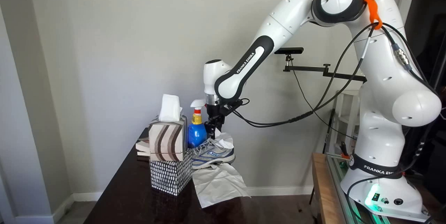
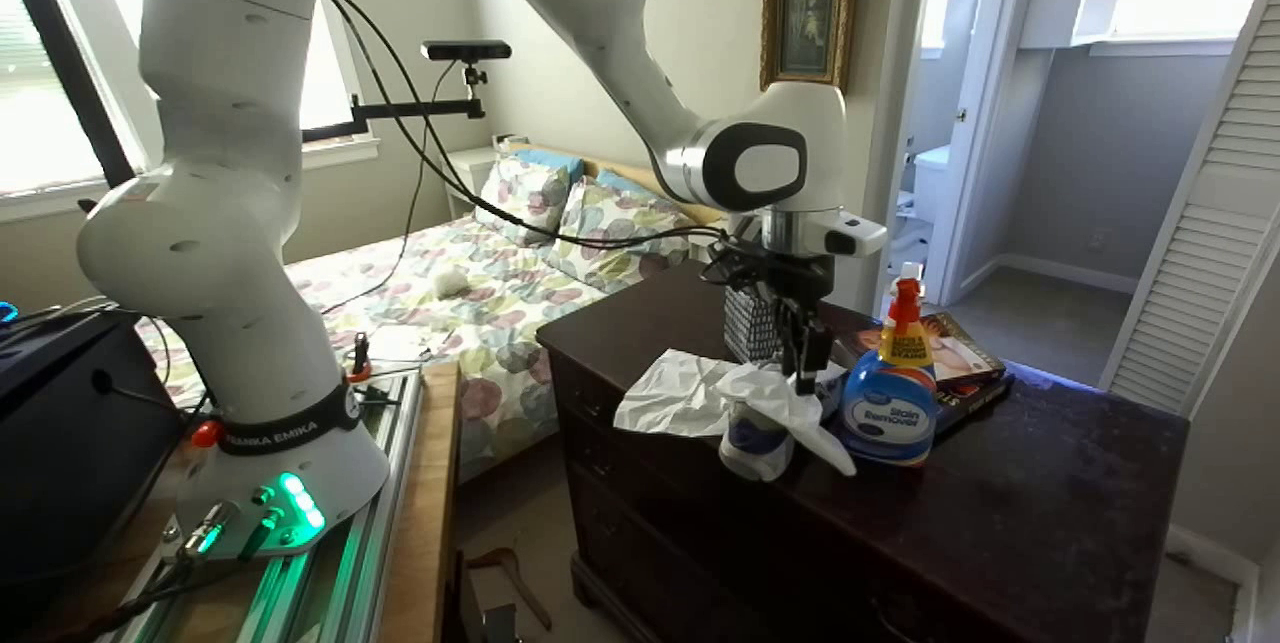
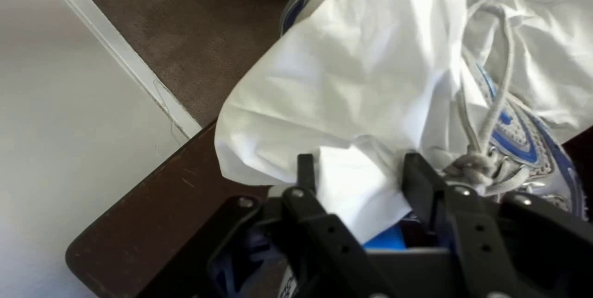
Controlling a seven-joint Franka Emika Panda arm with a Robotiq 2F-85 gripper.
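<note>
Blue spray btl [image 2: 888, 408] says "Stain Remover", forearm [image 1: 256, 53] & base band [image 2: 290, 433] both w/ "FRANKA EMIKA".

Bright daylight fills the pale-framed windows [image 2: 30, 113] of a bedroom with light grey walls [image 1: 122, 60] and brown carpet [image 3: 208, 43], where I see a wide bed [image 2: 590, 318] made up in multicoloured leaf print. A gilt-framed picture [image 2: 810, 8] hangs beyond; past an open white door [image 2: 975, 83], I glimpse a white toilet [image 2: 932, 183]. A dark brown wooden dresser [image 2: 1040, 513] stands near a white louvered door [image 2: 1205, 253].
</note>
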